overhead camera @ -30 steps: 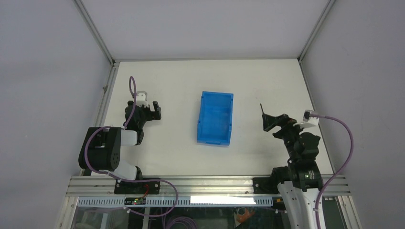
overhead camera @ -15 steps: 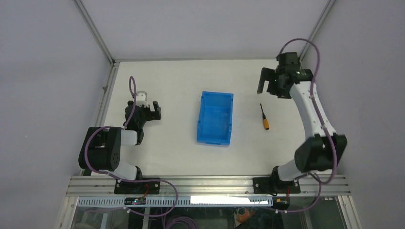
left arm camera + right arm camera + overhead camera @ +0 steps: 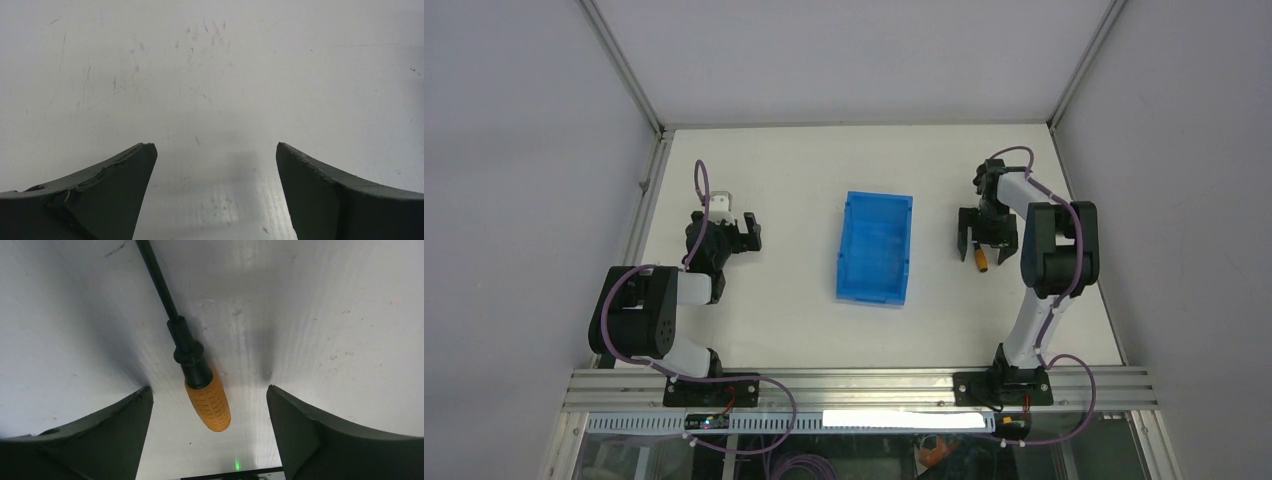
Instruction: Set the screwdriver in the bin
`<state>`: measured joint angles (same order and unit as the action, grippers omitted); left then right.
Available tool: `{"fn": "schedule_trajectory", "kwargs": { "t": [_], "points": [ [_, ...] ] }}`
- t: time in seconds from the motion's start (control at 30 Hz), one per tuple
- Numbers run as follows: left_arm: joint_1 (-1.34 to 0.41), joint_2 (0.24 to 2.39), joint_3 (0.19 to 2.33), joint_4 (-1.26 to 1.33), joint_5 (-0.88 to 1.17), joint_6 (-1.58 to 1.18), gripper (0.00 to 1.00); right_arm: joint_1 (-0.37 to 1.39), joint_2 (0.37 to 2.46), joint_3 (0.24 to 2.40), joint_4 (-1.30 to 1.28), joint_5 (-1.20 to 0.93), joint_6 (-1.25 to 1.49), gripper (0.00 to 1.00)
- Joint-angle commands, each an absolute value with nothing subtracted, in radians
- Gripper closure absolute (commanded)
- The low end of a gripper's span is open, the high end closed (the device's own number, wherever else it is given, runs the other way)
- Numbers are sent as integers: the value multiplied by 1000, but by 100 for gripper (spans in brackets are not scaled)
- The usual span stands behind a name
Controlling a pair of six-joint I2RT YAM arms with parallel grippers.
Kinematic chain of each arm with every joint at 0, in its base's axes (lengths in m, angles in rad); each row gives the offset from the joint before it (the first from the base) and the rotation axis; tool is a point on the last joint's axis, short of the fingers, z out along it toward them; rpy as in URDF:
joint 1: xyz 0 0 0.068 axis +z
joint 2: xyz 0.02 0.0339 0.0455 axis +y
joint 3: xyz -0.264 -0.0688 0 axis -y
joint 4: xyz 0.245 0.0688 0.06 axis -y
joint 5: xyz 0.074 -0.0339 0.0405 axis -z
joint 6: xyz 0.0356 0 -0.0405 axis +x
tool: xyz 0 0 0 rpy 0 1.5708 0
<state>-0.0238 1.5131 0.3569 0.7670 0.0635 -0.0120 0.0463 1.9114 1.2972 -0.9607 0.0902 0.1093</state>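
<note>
Little done so far: straddles the screwdriver (image 3: 186, 347) with the right hand (image 3: 208, 389), fingers (image 3: 100, 440) apart, orange handle flat on the worktop (image 3: 325, 315) between them; leaves gripping, lifting and carrying to the bin (image 3: 879, 245), well apart on the hand's left.

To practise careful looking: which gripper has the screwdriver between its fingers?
The right gripper: the screwdriver lies between its open jaws; the left gripper frames bare table.

Small screwdriver (image 3: 186, 352), ribbed orange handle, thin black shaft, lies flat on white surface (image 3: 774, 180), handle toward near edge, right of bin, apart from it. Bright blue rectangular plastic bin (image 3: 842, 250) sits upright mid-surface, open top up, slightly skewed.
</note>
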Motion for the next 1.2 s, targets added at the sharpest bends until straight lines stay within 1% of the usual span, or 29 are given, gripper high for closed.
{"fn": "schedule_trajectory", "kwargs": {
  "t": [0.0,0.03,0.07,0.13,0.17,0.2,0.23,0.37,0.5,0.6,0.7,0.9,0.97,1.07,1.17],
  "points": [
    [-14,1508,376,820,90,-20,1,46,1942,1279,-849,136,82,17],
    [-13,1506,376,820,91,-20,1,47,1947,1283,-844,134,78,22],
    [-14,1506,376,818,91,-20,1,46,1951,1286,-844,127,76,32],
    [-14,1506,376,819,91,-20,1,46,1950,1292,-858,95,66,62],
    [-14,1506,376,818,90,-20,1,47,1944,1296,-871,83,65,76],
    [-14,1507,376,819,90,-20,1,47,1932,1302,-887,84,64,96],
    [-14,1507,376,819,90,-20,1,49,1918,1310,-904,89,64,100],
    [-14,1508,376,819,91,-20,1,49,1838,1386,-1029,83,82,100],
    [-14,1506,376,819,91,-20,1,50,1772,1538,-1288,-38,131,100],
    [-14,1506,376,819,91,-20,1,55,1701,1641,-1430,-26,159,100],
    [-14,1507,376,819,90,-20,1,56,1649,1704,-1467,-19,195,100],
    [-14,1506,376,819,90,-20,1,57,1625,1767,-1501,-62,239,100],
    [-14,1506,376,819,91,-20,1,58,1606,1764,-1477,-76,279,100],
    [-14,1506,376,820,91,-20,1,85,1526,1694,-1333,-182,374,100],
    [-14,1507,376,819,90,-20,1,189,1426,1575,-1103,-247,505,100]
  ]
}}
